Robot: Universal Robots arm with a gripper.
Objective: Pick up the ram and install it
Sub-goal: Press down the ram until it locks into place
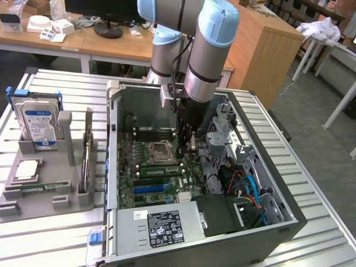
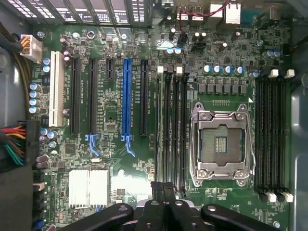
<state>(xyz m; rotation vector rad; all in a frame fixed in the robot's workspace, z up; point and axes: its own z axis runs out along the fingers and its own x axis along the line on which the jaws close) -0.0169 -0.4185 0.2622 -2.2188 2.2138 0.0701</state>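
A long narrow green stick, the ram [image 1: 159,169], stands on edge in the memory slots beside the empty processor socket [image 1: 158,150] on the motherboard, inside the open computer case. My gripper [image 1: 191,146] hangs inside the case just above the board, near the end of those slots on the exterior view's right. In the wrist view the gripper [image 2: 163,188] is shut, its dark fingertips pressed together with nothing visible between them. They hover over one end of the black memory slots [image 2: 171,130] next to the socket [image 2: 222,144].
The case walls [image 1: 114,144] and a drive cage [image 1: 222,133] hem the gripper in. Cables [image 1: 247,186] lie on the exterior view's right. A grey tray [image 1: 50,178] outside the case holds a blue-labelled hard drive [image 1: 38,123] and a square processor chip [image 1: 26,169].
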